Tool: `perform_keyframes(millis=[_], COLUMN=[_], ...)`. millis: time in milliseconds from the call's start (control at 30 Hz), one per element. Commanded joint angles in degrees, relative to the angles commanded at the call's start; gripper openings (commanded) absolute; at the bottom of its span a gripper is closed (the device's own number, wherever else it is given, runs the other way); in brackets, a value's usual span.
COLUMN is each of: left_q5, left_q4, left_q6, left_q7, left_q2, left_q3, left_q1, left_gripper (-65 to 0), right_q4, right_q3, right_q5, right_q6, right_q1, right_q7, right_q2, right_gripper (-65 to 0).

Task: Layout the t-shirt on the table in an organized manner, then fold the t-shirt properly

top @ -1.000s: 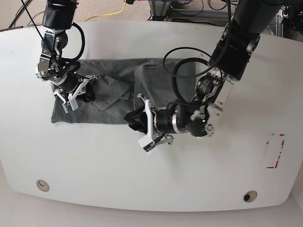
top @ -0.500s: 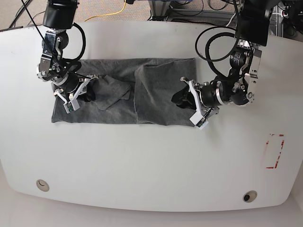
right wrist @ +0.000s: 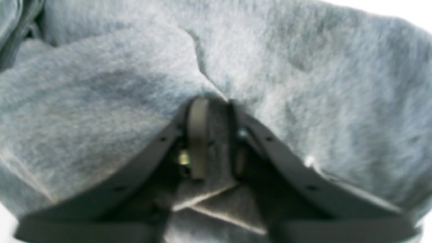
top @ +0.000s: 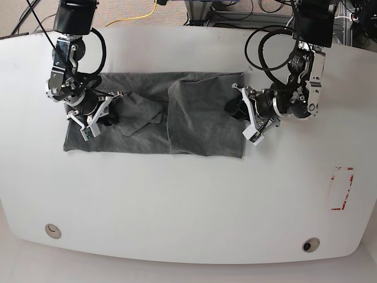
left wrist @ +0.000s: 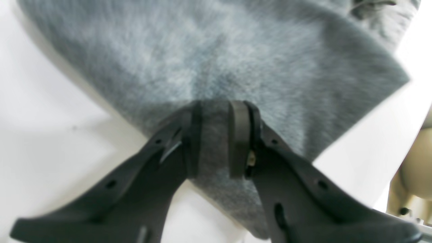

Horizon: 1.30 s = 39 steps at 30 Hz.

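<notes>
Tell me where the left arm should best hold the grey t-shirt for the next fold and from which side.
Probably at the t-shirt's hem edge nearest the left gripper, coming in low from the bare table beside it. That edge lies flat and free, so jaws can slide around it. The left wrist view shows cloth already between the jaws; the right gripper is over the folded cloth, in from the opposite end.
</notes>
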Motion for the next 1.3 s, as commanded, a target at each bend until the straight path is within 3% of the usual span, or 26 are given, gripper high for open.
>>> perform_keyframes(millis=[133, 233, 267, 567, 733, 1067, 1300], left_q5=[0.18, 0.18, 0.18, 0.18, 0.18, 0.18, 0.18], left_q4=[-0.62, -0.70, -0.70, -0.70, -0.70, -0.70, -0.44], left_q6=[-1.67, -1.93, -1.93, -1.93, -2.02, -2.02, -2.02], left_q7=[0.00, 0.00, 0.00, 0.00, 0.00, 0.00, 0.00], left_q2=[-0.26, -0.53, -1.05, -2.11, -3.52, -3.60, -3.60], left_q3=[0.00, -0.09, -0.09, -0.09, -0.09, -0.09, -0.09], left_q1=[-0.09, -0.09, -0.09, -0.09, -0.09, 0.00, 0.00], left_gripper=[-53.2, -53.2, -53.2, -53.2, -53.2, -53.2, -53.2], right_q4=[6.51, 12.66, 14.77, 19.16, 14.77, -3.34, -9.76], right_q3=[2.02, 6.07, 8.00, 24.00, 31.65, 35.78, 35.43], right_q5=[0.26, 0.26, 0.26, 1.49, 5.01, 19.34, 27.96], right_q6=[0.00, 0.00, 0.00, 0.00, 0.00, 0.00, 0.00], right_q1=[0.09, 0.35, 1.05, 8.09, 11.08, 8.88, 5.36], right_q7=[-4.13, -6.95, -8.26, -23.30, -30.15, -31.65, -31.38], right_q2=[-0.44, -3.43, -4.40, -5.63, -3.52, 1.76, 1.85], right_gripper=[-20.0, -2.7, 0.0, 0.0, 0.0, 0.0, 0.0])
